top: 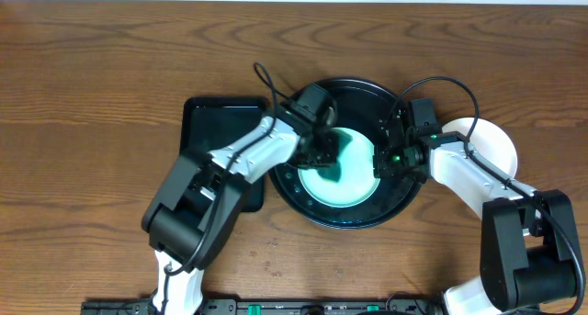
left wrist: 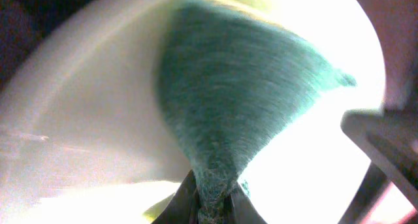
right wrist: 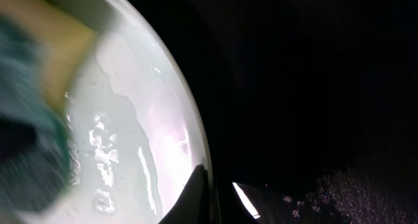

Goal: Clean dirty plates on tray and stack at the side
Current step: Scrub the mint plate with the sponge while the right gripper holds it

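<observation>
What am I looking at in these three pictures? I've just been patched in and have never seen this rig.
Two robot arms work at a wooden table. The overhead view looks down from above; the other two come from cameras on each wrist. The left gripper is shut on a green scrubbing sponge, pressing it onto a mint-green plate lying in the round black tray. The right gripper is shut at that plate's rim, apparently steadying it. A white plate lies to the right, a rectangular black tray to the left.

Both arms are built of white links and bulky black joint housings, with thin black cables looping above the wrists. A small green light glows on the right gripper (top: 393, 156).
</observation>
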### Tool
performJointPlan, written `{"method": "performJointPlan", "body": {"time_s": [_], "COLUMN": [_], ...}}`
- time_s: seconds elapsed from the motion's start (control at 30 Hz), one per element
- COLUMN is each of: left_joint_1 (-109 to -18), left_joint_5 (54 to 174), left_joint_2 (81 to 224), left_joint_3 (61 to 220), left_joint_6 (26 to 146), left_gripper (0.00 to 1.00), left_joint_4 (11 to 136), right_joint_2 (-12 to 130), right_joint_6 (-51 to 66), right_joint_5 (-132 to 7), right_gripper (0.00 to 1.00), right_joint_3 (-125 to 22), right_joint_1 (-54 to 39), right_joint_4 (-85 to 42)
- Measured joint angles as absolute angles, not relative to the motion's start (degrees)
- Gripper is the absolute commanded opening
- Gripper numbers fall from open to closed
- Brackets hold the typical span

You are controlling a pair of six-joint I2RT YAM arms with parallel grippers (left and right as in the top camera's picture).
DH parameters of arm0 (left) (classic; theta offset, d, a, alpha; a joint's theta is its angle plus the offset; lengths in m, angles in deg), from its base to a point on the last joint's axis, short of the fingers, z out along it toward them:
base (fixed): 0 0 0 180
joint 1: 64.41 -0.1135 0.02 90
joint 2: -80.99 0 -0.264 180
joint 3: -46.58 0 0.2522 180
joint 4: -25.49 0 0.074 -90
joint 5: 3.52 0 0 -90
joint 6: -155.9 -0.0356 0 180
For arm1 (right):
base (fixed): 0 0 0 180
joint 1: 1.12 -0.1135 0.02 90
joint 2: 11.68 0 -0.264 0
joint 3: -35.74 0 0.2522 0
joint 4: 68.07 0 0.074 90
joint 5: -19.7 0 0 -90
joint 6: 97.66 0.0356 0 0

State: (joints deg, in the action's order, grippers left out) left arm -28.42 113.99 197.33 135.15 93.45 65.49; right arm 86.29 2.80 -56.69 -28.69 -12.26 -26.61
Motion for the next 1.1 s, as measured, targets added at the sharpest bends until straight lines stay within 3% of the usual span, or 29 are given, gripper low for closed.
{"method": "performJointPlan", "body": {"time_s": [0.3, 0.83, 1.1], "left_joint_1": [-25.51, -23.13, -23.33], "left_joint_5": [115.54, 86.43, 83.11], "left_joint_2": [197.48, 195.95, 196.08], "left_joint_3": [135.84, 139.47, 142.29], "left_joint_6": [91.37, 98.08, 98.70], "left_gripper": [0.07, 0.07, 0.07], "left_joint_4": [74.04, 84.75, 88.99], "right_joint_2": [86.29, 86.29, 86.29], "right_joint_6": [2.80, 3.48, 3.52], "right_joint_5": [-56.69, -55.62, -55.75], "right_gripper": [0.01, 0.01, 0.01], "right_joint_3": [-28.72, -28.74, -28.74], "right_joint_1": [-12.26, -12.61, -12.72], "right_joint_4": [-26.57, -25.65, -26.26]}}
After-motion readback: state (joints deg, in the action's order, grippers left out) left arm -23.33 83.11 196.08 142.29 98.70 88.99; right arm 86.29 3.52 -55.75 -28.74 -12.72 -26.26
